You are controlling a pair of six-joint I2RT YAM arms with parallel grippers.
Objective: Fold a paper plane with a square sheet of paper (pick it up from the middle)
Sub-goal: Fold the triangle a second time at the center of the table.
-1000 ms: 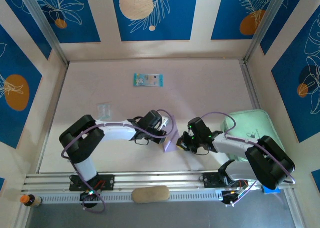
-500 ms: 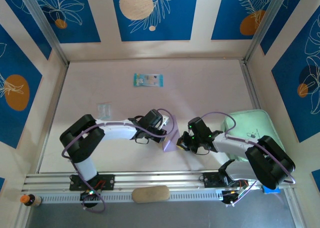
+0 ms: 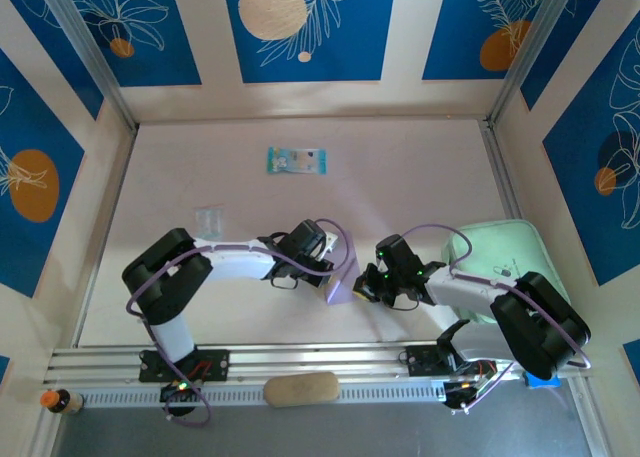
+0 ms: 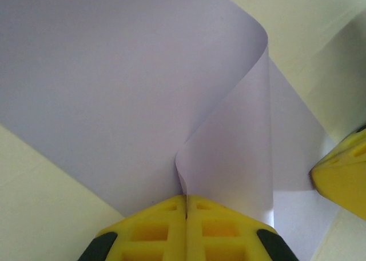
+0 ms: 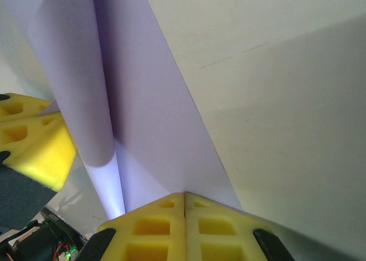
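The square sheet of paper [image 3: 343,275] is pale lilac and stands off the table between my two arms, bent in a soft curve. My left gripper [image 3: 331,267] is shut on its left side. In the left wrist view the yellow jaws [image 4: 186,201] meet on a pinched ridge of the sheet [image 4: 114,89], which curls over to the right. My right gripper [image 3: 363,288] is shut on the sheet's right corner. In the right wrist view its jaws [image 5: 184,196] close on the sheet [image 5: 148,112], and the left gripper's yellow fingers [image 5: 34,141] show beyond a rolled fold.
A small blue-green printed packet [image 3: 296,160] lies far back at the centre. The mint-green tray [image 3: 512,249] sits at the right, under the right arm. A small clear piece [image 3: 208,220] lies just behind the left arm. A tan oblong [image 3: 300,388] rests on the front rail.
The left gripper has shifted slightly, and the sheet's upper edge has stayed about where it was. Both grippers stay shut on the paper.
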